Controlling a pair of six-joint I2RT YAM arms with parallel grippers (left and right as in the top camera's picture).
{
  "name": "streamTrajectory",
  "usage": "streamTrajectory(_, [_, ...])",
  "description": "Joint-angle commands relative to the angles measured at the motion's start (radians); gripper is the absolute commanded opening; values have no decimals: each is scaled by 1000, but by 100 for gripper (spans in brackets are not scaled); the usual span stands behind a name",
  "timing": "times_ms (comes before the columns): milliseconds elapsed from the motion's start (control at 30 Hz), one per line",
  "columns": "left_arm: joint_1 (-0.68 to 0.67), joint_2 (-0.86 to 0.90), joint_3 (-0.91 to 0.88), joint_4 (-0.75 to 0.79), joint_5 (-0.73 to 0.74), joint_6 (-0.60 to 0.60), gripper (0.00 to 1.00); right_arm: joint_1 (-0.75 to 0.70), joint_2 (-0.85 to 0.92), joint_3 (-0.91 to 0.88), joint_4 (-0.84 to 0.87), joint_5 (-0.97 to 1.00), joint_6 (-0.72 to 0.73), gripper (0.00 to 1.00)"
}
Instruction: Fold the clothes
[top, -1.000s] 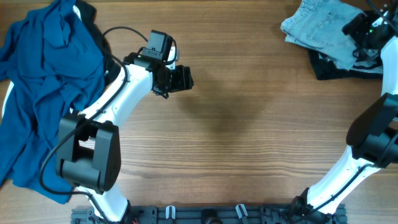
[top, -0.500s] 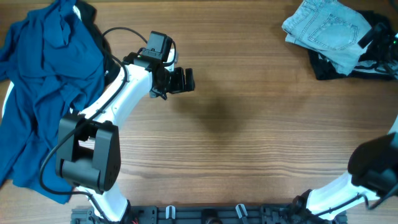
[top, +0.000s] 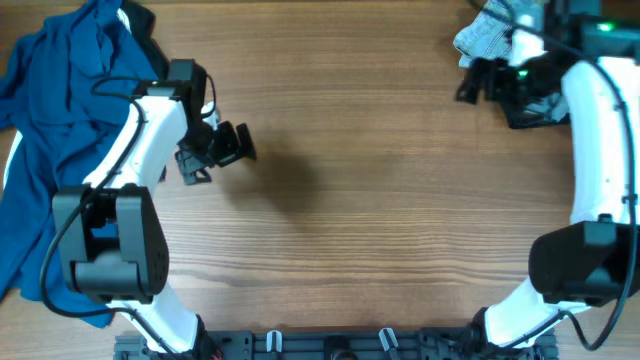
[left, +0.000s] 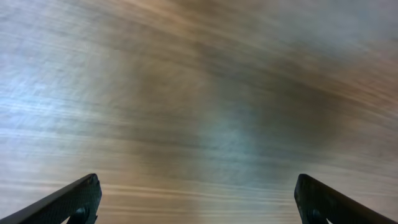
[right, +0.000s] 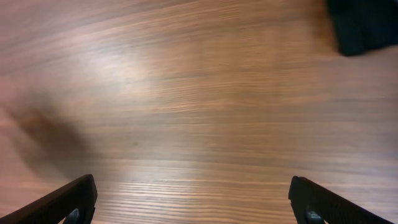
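Observation:
A crumpled blue garment (top: 60, 140) lies in a heap at the table's left edge. A folded pale denim piece (top: 482, 38) rests on a black garment (top: 530, 108) at the far right. My left gripper (top: 232, 146) is open and empty over bare wood, just right of the blue heap; its wrist view (left: 198, 198) shows only blurred table. My right gripper (top: 480, 82) is open and empty beside the folded stack; its wrist view (right: 193, 199) shows bare wood and a corner of the black garment (right: 364, 25).
The wooden table (top: 380, 200) spans the middle between the two piles. A black rail (top: 330, 345) runs along the front edge by the arm bases.
My left gripper has swung left and down toward the blue heap. My right arm has swung in from the far right corner to the left side of the folded stack.

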Motion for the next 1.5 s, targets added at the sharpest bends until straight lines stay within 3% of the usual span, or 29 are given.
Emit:
streamTrajectory(0, [14,-11,7,-50,-3,4,100,55,-37,-31,39,44,55,100])
streamTrajectory(200, [13,-22,6,-119,-3,14,100,71,-186,-151,123,49,48,100])
streamTrajectory(333, [6,-114,-32,-105,-5,14,100,71,-364,-366,252,53,48,100])
streamTrajectory(567, [-40,-481,-244,73,-44,9,100,71,-686,-710,446,88,52,100])
streamTrajectory(867, [-39,-993,-415,126,-45,6,100,71,-1012,-866,433,97,82,100])
streamTrajectory(1033, [-39,-1087,-415,128,-45,6,100,71,-1039,-866,413,90,82,100])
streamTrajectory(1367, [-39,-1080,-415,128,-45,6,100,71,-951,-866,416,123,70,100])
streamTrajectory(1467, [-39,-1080,-415,128,-45,6,100,71,-941,-871,481,81,-22,100])
